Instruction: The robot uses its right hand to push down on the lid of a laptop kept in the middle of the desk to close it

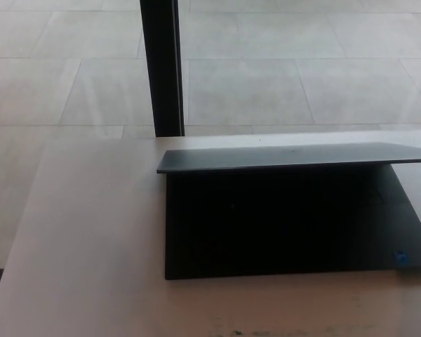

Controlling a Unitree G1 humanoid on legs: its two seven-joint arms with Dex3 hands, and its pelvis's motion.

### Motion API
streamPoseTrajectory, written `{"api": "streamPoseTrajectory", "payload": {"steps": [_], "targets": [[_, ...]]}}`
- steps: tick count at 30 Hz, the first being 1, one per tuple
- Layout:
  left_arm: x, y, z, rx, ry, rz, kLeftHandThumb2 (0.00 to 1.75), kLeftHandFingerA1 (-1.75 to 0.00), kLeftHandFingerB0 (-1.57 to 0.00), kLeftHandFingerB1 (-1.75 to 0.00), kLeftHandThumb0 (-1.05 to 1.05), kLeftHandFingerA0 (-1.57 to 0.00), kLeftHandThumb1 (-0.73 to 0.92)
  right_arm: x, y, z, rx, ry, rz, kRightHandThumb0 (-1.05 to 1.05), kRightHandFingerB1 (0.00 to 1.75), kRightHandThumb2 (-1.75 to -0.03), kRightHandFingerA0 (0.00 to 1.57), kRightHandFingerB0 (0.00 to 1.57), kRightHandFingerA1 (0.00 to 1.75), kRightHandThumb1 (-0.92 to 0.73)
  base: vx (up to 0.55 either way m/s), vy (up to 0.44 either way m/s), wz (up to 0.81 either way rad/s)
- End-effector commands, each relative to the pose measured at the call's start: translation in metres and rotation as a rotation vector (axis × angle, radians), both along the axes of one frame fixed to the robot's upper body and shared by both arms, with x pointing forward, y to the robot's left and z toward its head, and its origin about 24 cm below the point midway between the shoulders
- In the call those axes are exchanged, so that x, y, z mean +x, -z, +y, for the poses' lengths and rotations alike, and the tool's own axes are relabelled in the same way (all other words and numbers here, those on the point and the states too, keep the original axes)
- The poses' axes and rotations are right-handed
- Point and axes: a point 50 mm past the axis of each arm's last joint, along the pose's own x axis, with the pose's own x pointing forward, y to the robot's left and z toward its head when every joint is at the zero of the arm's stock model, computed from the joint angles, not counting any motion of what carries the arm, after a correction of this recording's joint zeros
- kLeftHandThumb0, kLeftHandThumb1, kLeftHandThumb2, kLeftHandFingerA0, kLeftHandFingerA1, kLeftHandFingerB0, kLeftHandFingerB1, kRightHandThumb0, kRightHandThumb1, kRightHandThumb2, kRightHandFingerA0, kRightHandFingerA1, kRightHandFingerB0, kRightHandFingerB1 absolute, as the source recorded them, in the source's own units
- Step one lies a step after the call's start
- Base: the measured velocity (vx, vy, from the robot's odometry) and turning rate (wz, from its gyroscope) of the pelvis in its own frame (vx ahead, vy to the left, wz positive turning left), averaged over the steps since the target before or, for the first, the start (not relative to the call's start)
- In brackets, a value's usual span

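A black laptop (288, 225) lies on the pale desk (91, 232), reaching to the picture's right edge. Its lid (295, 157) is tilted far forward over the keyboard, partly open, and I see mainly its thin top edge. The base is dark, with a small blue sticker (401, 258) at its front right corner. Neither of my hands shows in the head view.
A black vertical post (162, 67) stands just behind the desk's far edge, left of the laptop's lid. Grey tiled floor (302, 77) lies beyond. The desk's left edge runs diagonally down the left side.
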Motion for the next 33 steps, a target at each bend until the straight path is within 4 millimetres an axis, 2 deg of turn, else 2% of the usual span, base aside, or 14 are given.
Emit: {"api": "streamPoseTrajectory", "payload": {"steps": [1,2,5,6,8,10,14,15,17,19,28,30,32,33], "targets": [[0.0,-0.011,0.011,-0.023,-0.034,-0.075,0.7,-0.43,-0.19,-0.36,-1.05,-0.24,0.77,0.021,0.016,0.073,-0.726,-0.176,0.186,-0.89,0.31,-0.7,0.07,0.22,0.44,-0.92,0.0,0.0,0.0],[0.001,-0.01,0.011,-0.023,-0.036,-0.07,1.12,-0.5,-0.15,-0.43,-1.05,-0.21,0.55,0.023,0.027,0.08,-0.832,-0.196,0.225,-0.95,0.28,-0.72,0.09,0.22,0.4,-0.92,0.0,0.0,0.0],[0.001,-0.012,0.012,-0.017,-0.038,-0.073,1.12,-0.49,-0.13,-0.42,-1.05,-0.2,0.56,0.026,0.034,0.086,-0.904,-0.204,0.242,-0.91,0.29,-0.73,0.04,0.21,0.4,-0.91,0.0,0.0,0.0],[-0.001,-0.011,0.013,-0.022,-0.042,-0.074,1.11,-0.5,-0.15,-0.42,-1.05,-0.21,0.56,0.028,0.037,0.088,-0.937,-0.205,0.257,-0.97,0.42,-1.18,0.04,0.15,0.34,-0.8,0.0,0.0,0.0],[-0.001,-0.011,0.012,-0.025,-0.045,-0.072,0.72,-0.43,-0.18,-0.35,-1.05,-0.24,0.79,0.03,0.043,0.09,-0.976,-0.209,0.273,-0.93,0.29,-0.72,0.05,0.21,0.4,-0.92,0.0,0.0,0.0],[-0.001,-0.01,0.012,-0.029,-0.042,-0.072,0.71,-0.43,-0.18,-0.35,-1.05,-0.23,0.8,0.032,0.049,0.094,-1.054,-0.228,0.301,-0.99,0.4,-1.19,0.04,0.15,0.32,-0.82,0.0,0.0,0.0],[-0.002,-0.009,0.012,-0.023,-0.045,-0.06,0.71,-0.43,-0.2,-0.35,-1.05,-0.25,0.8,0.03,0.065,0.106,-1.182,-0.294,0.37,-0.94,0.45,-1.15,0.05,0.15,0.39,-0.76,0.0,0.0,0.0],[-0.002,-0.009,0.011,-0.024,-0.042,-0.063,1.12,-0.49,-0.13,-0.42,-1.05,-0.21,0.56,0.029,0.073,0.109,-1.225,-0.317,0.397,-0.91,0.44,-1.16,0.03,0.12,0.39,-0.76,0.0,0.0,0.0],[-0.001,-0.01,0.011,-0.02,-0.034,-0.064,0.72,-0.42,-0.19,-0.35,-1.05,-0.24,0.81,0.027,0.084,0.111,-1.272,-0.339,0.418,-0.92,0.3,-0.7,0.06,0.23,0.41,-0.92,0.0,0.0,0.0],[0.0,-0.01,0.011,-0.023,-0.033,-0.071,0.71,-0.41,-0.19,-0.34,-1.05,-0.24,0.81,0.026,0.095,0.113,-1.302,-0.336,0.41,-0.93,0.46,-1.14,0.07,0.22,0.49,-0.76,0.0,0.0,0.0],[0.001,-0.011,0.012,-0.017,-0.03,-0.075,1.13,-0.49,-0.12,-0.41,-1.05,-0.19,0.58,0.03,0.11,0.109,-1.38,-0.316,0.461,-0.86,0.47,-1.1,0.07,0.23,0.53,-0.71,0.0,0.0,0.0],[0.001,-0.011,0.012,-0.023,-0.042,-0.076,1.12,-0.49,-0.14,-0.42,-1.05,-0.21,0.57,0.03,0.115,0.106,-1.438,-0.32,0.481,-0.88,0.34,-0.69,0.09,0.3,0.53,-0.92,0.0,0.0,0.0],[0.002,-0.012,0.013,-0.02,-0.042,-0.077,0.71,-0.42,-0.2,-0.35,-1.05,-0.25,0.8,0.03,0.118,0.105,-1.45,-0.326,0.499,-0.86,0.47,-1.1,0.08,0.23,0.55,-0.71,0.0,0.0,0.0],[0.002,-0.013,0.013,-0.02,-0.044,-0.076,0.71,-0.41,-0.21,-0.34,-1.05,-0.25,0.81,0.025,0.131,0.101,-1.493,-0.351,0.535,-0.85,0.32,-0.69,0.11,0.32,0.5,-0.9,0.0,0.0,0.0]]}}
